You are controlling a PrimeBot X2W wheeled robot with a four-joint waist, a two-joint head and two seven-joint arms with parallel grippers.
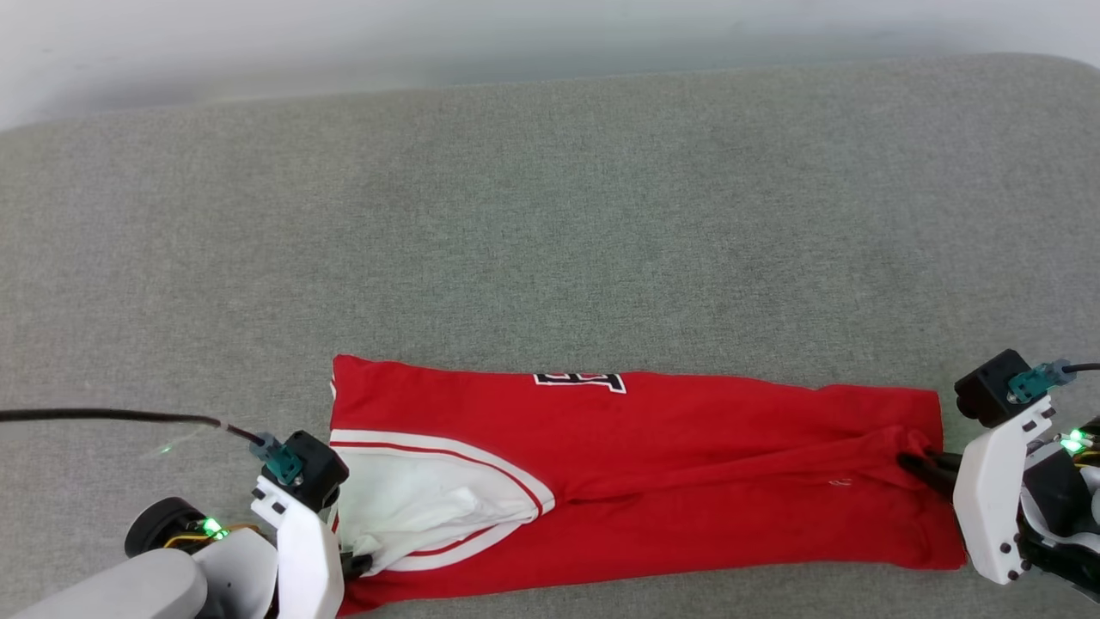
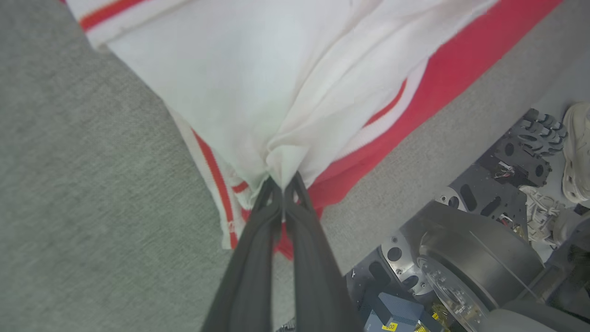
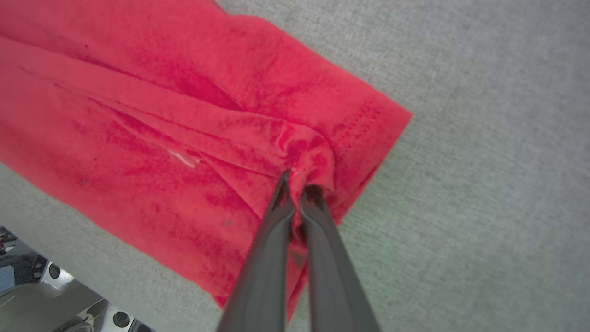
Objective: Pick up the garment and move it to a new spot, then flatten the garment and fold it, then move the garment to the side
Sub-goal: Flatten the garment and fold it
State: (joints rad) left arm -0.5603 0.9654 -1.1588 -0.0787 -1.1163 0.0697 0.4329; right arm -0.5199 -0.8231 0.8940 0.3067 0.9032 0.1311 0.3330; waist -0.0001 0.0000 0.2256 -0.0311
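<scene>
The garment (image 1: 670,481), a red jersey T-shirt, lies folded into a long band across the near part of the grey surface. Its white sleeve (image 1: 421,499) with red-and-white trim sits at the left end, and a strip of black print (image 1: 580,380) peeks out at the far fold. My left gripper (image 1: 357,565) is shut on the bunched white sleeve cloth (image 2: 258,92) at the near left corner. My right gripper (image 1: 918,464) is shut on a pinch of red fabric (image 3: 304,152) at the right end, near the hem.
The grey padded surface (image 1: 550,215) stretches wide and bare beyond the garment, up to a pale wall. A black cable (image 1: 112,416) runs to my left wrist. The robot base (image 2: 470,258) and a pale shoe (image 2: 576,147) are below the surface's near edge.
</scene>
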